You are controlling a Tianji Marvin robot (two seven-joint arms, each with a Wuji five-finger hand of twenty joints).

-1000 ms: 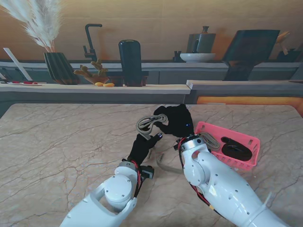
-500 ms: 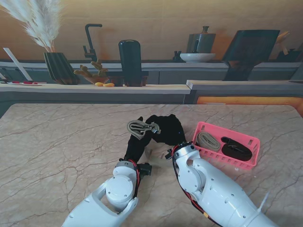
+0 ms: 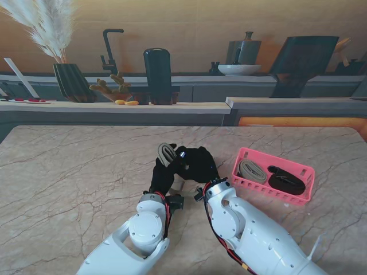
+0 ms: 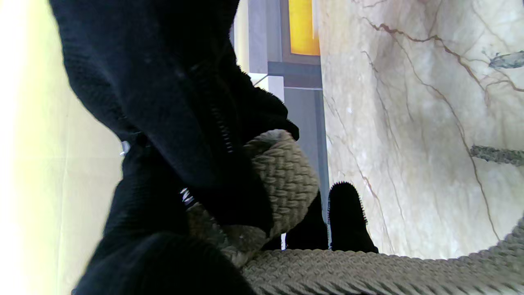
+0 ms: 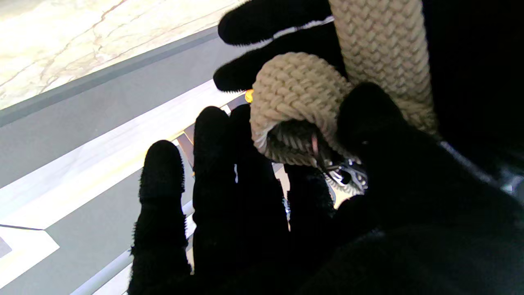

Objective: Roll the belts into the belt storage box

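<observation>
From the stand camera, two black-gloved hands meet over the middle of a veined marble table [image 3: 69, 172]. The left hand [image 3: 162, 176] and right hand [image 3: 198, 163] both close on a beige woven belt [image 3: 167, 153], held as a small coil clear of the tabletop, its flat bands standing on edge and curving away from the robot. To the right, well apart from the hands, sits a pink slotted plastic box [image 3: 301, 192], long side running left to right and slightly skewed. In it lie a rolled beige belt [image 3: 250, 170] and, beside it, a rolled black belt [image 3: 285, 179].

The left wrist camera shows the belt [image 4: 282, 180] as thick braided webbing, looped into a tight rounded bend and pinched among fuzzy knit fingers [image 4: 348, 217]. A longer run of the same braid crosses the near edge of the picture, and the marble fills the far side.

The right wrist camera shows the belt [image 5: 299, 98] bent into a close roll with a herringbone weave, its open end facing the lens. The thumb [image 5: 368, 119] presses against the roll, and a metal buckle part [image 5: 346, 176] glints under it. Three fingers [image 5: 213, 164] stand straight beside the coil, not wrapped round it; fingertips of the other hand [image 5: 270, 18] reach in beyond the belt.
</observation>
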